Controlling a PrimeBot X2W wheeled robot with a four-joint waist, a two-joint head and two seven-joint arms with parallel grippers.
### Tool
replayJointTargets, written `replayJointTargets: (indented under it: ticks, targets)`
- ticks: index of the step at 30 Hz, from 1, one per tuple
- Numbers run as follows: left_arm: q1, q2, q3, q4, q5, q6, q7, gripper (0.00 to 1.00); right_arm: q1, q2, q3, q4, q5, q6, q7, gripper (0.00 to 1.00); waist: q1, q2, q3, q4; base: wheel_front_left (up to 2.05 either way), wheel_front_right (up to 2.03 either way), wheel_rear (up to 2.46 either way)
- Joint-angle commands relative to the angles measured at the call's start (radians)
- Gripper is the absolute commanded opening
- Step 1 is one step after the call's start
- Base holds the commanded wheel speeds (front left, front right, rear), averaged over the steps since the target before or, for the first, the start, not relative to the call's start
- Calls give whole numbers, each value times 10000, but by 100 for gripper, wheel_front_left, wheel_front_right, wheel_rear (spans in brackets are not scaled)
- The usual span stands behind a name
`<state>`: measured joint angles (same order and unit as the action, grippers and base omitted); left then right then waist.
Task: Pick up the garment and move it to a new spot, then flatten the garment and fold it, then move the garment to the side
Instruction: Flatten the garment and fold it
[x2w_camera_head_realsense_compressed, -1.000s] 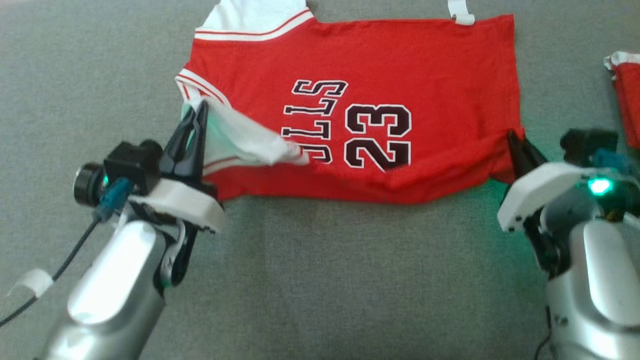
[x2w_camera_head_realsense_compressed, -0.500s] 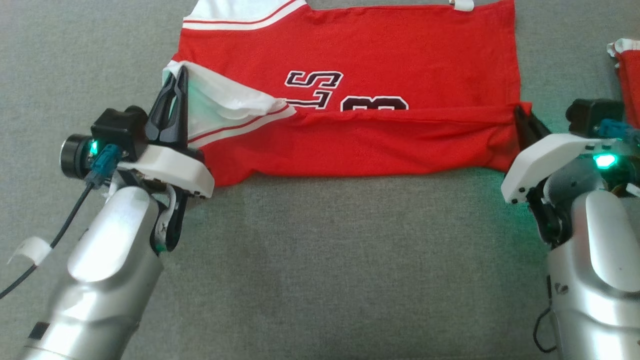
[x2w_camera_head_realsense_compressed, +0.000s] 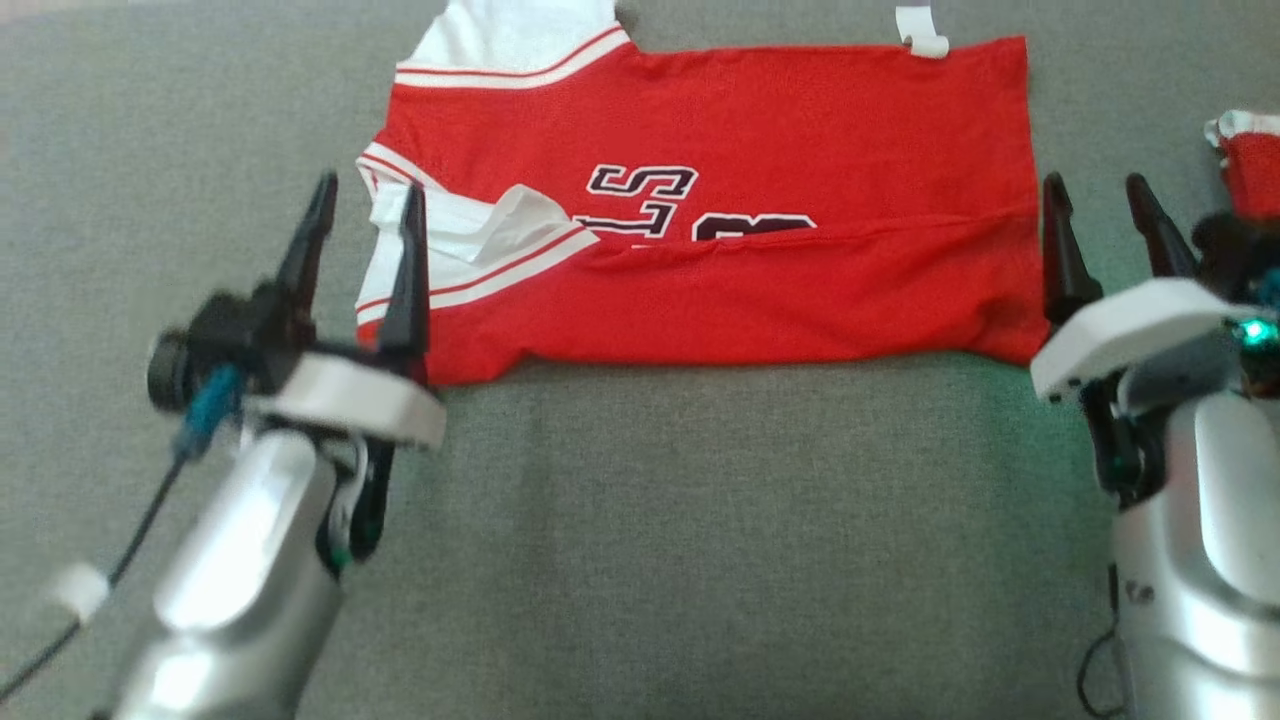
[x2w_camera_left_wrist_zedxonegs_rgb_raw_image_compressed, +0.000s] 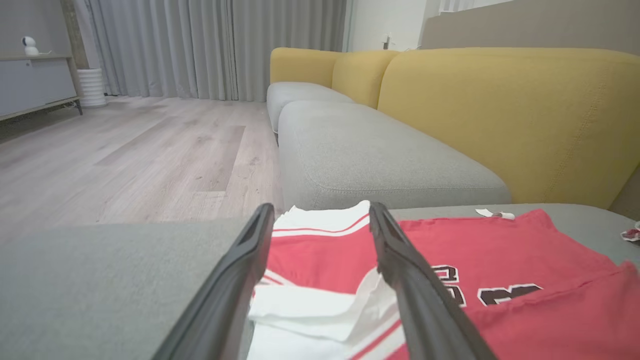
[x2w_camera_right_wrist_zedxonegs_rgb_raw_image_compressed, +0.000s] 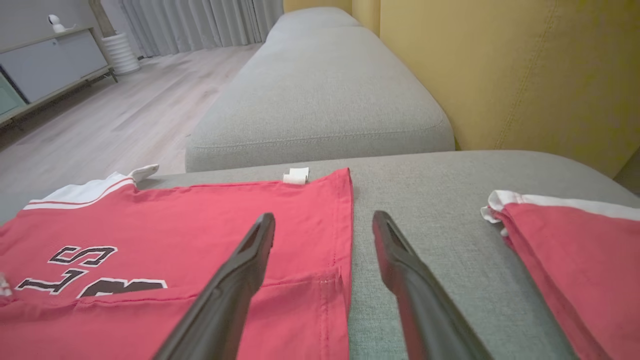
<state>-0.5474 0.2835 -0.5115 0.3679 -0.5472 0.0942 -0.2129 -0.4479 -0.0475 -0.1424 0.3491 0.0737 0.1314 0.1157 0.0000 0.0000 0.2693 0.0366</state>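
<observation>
Since a second ago both claws had released the garment (x2w_camera_head_realsense_compressed: 800, 120): the left claw (x2w_camera_head_realsense_compressed: 369, 187) and the right claw (x2w_camera_head_realsense_compressed: 1093, 185) stood spread at its ends. It lay on the grey sofa cushion (x2w_camera_head_realsense_compressed: 640, 550), near edge folded over (one fold done, I judge); moving it aside remained.

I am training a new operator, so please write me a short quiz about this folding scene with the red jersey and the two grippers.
1. True or false: the left gripper and the right gripper both stand open and grip nothing.
2. The near part of the red jersey is: A) folded up over the lower print; B) hanging down to the floor; C) rolled into a ball.
3. What lies on the grey cushion beyond the right gripper, at the right edge of the head view?

Key: 1 true. 2 A. 3 a second red garment with white trim.
</observation>
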Motion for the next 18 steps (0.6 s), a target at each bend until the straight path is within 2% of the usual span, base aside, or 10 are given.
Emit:
replayJointTargets:
  ticks: [1,11,18]
  targets:
    - [346,470,517,-588,-161,130,-70,100,352,-28,144,-556,23,-7,-146,100,0,0,-160,66,0,0,0]
    - [2744,769,602,-1988,-1035,809,1042,100,2312,-28,331,-2154,14,-7,123,100,0,0,-473,240,0,0,0]
    - [2819,631,829,-1774,-1650,988,1611,100,2655,-28,615,-3043,103,-7,615,100,0,0,-30,-31,0,0,0]
